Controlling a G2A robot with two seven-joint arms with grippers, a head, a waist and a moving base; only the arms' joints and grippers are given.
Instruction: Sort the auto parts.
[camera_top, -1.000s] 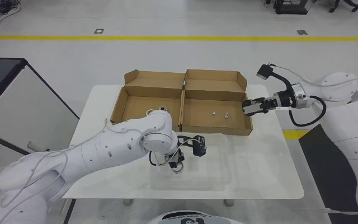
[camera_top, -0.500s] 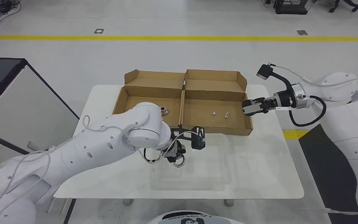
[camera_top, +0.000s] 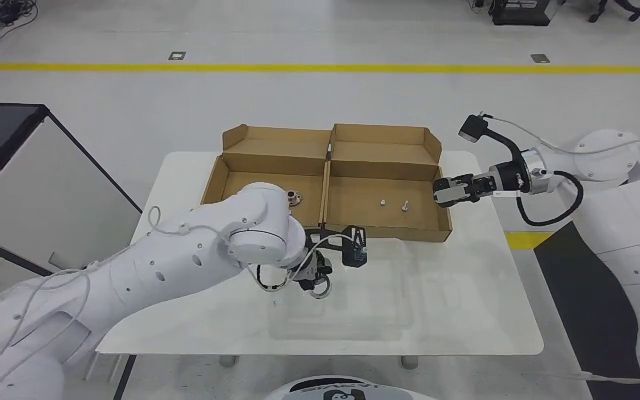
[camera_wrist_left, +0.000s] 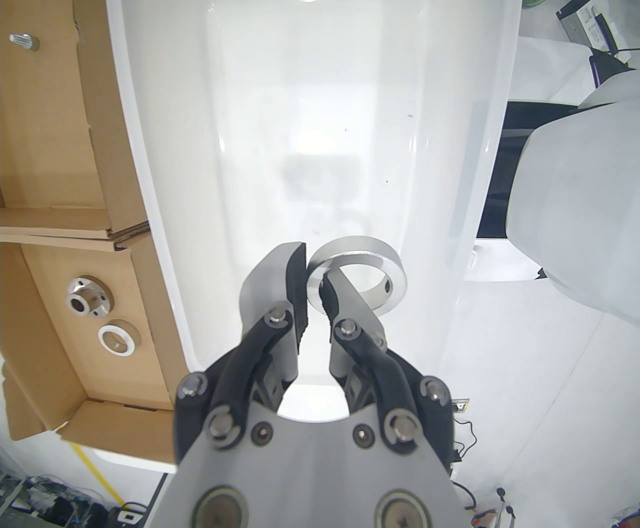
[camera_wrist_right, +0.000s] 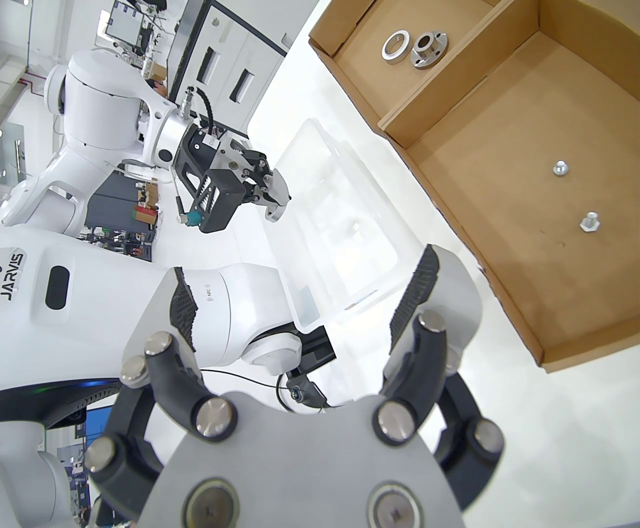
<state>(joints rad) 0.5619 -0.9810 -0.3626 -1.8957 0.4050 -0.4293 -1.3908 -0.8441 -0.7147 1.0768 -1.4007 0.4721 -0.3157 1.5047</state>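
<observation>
Over the clear tray (camera_wrist_left: 300, 100) on the near side of the table, your left gripper (camera_wrist_left: 312, 272) was clamped on the wall of a metal ring (camera_wrist_left: 355, 246). One finger passed through the hole and the other pressed on the outside. The ring's axis therefore ran roughly along the fingers, and most of the ring hung off to one side of the pinch. The ring was lifted clear of the tray floor.

What mattered for your next move was where the cardboard box (camera_top: 330, 150) lay. It sat just beyond the tray, farther from the robot. Its left compartment (camera_top: 245, 195) was away from the clamped ring and a little to the robot's left. That compartment held a flanged hub (camera_wrist_left: 89, 296) with a smaller ring (camera_wrist_left: 118, 340) just beside it. The right compartment (camera_top: 420, 215) held two bolts (camera_top: 383, 203), slightly apart from each other.

Judging by shape, the ring belonged with the hub and the smaller ring. The carry would then run forward and leftward over the box's near wall. The off-centre grip might have let the ring swing.

Your right gripper (camera_wrist_right: 302, 285) hung empty, fingers spread wide, at the right end of the box. It was well apart from the metal ring, so the left arm was the nearer one.
</observation>
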